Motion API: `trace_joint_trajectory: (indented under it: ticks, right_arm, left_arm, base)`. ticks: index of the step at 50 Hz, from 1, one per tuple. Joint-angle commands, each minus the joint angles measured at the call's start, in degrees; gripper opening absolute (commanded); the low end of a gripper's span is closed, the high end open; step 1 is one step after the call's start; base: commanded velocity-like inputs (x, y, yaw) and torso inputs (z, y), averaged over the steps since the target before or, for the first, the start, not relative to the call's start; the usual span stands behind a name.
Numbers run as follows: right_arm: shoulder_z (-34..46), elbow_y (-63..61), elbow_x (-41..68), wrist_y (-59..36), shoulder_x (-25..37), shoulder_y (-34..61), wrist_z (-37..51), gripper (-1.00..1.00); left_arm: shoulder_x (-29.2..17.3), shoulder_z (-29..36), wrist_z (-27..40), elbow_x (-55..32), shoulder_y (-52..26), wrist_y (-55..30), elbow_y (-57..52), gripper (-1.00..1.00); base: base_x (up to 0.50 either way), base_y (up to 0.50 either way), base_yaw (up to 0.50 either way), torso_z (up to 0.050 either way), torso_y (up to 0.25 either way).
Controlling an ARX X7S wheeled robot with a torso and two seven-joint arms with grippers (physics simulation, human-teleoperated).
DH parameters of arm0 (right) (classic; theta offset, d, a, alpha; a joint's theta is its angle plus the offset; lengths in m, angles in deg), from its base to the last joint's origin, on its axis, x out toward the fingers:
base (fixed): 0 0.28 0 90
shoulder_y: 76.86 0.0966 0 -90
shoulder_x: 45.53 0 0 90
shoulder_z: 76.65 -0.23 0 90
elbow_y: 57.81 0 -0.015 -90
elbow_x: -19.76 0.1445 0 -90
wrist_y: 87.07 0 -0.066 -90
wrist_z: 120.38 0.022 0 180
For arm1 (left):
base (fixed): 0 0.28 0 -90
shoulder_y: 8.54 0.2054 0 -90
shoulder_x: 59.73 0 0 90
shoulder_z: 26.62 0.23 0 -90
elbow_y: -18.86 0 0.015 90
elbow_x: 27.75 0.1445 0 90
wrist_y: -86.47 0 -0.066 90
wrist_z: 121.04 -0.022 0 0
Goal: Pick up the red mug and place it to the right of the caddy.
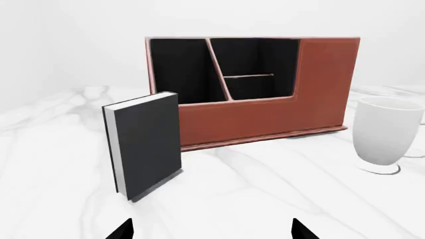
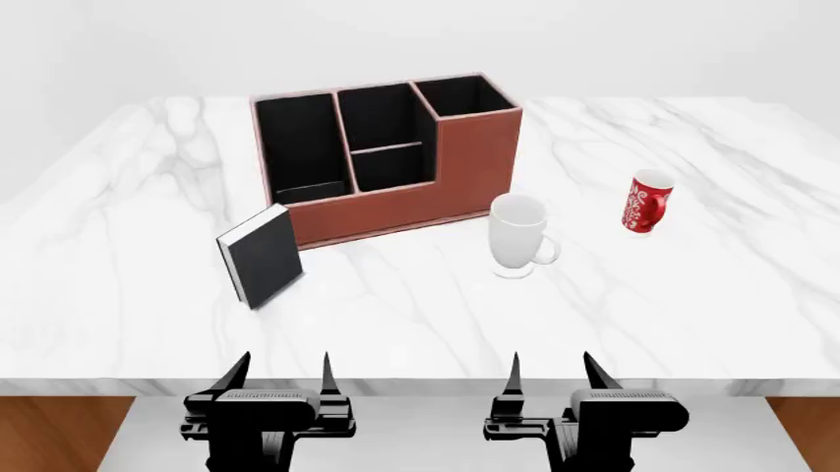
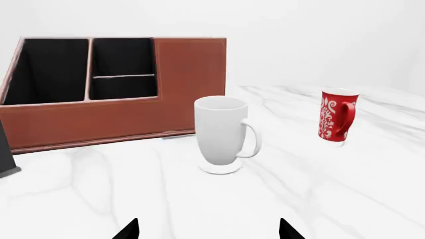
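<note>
The red mug with white print stands upright on the marble table at the right; it also shows in the right wrist view, handle toward the camera. The reddish-brown caddy stands at the table's middle back, also in the left wrist view and right wrist view. My left gripper and right gripper hover at the table's front edge, both open and empty, far from the mug. Their fingertips show in the left wrist view and right wrist view.
A white footed mug stands between the caddy and the red mug, also in the wrist views. A small black book stands upright at the caddy's front left, also in the left wrist view. The marble table ends just ahead of the grippers.
</note>
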State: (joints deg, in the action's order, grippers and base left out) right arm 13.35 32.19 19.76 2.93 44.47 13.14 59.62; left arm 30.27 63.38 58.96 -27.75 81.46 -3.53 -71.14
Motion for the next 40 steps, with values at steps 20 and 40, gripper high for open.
trace_joint_trajectory:
  ticks: [20, 40]
  right_arm:
    - [4.1, -0.1, 4.3, -3.4, 3.6, 0.7, 3.2, 1.00]
    - [5.6, 0.1, 5.6, -2.9, 4.9, 0.8, 4.8, 1.00]
  left_arm:
    - [-3.5, 4.7, 4.4, -2.4, 0.2, -0.8, -0.6, 1.00]
    - [-4.8, 6.4, 6.6, -3.2, -0.3, -0.3, 0.3, 1.00]
  base:
    - [0.00, -0.36, 0.00, 0.000, 0.000]
    - [0.00, -0.50, 0.00, 0.000, 0.000]
